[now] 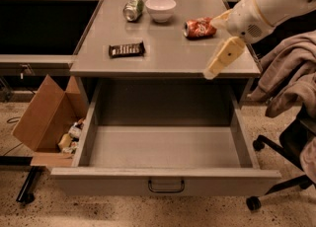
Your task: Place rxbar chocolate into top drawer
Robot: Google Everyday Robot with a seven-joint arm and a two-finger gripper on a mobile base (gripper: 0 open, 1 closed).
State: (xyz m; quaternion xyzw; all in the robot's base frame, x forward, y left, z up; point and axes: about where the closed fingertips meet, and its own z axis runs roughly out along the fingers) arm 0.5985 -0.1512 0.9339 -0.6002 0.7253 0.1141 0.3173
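Observation:
The rxbar chocolate (127,49) lies flat on the grey table top (163,56), left of centre, dark wrapper with pale lettering. The top drawer (163,174) below is pulled fully open and holds nothing; its dark wire handle (166,186) is at the front centre. My gripper (213,72) hangs from the white arm (261,6) at the table's right front edge, pointing down and left, just above the drawer's right rear corner. It holds nothing and is well right of the bar.
A crushed orange can (200,27), a white bowl (160,9) and a green can (133,10) sit at the back of the table. A brown cardboard box (47,117) stands at the left. A chair draped with cloth (294,80) stands at the right.

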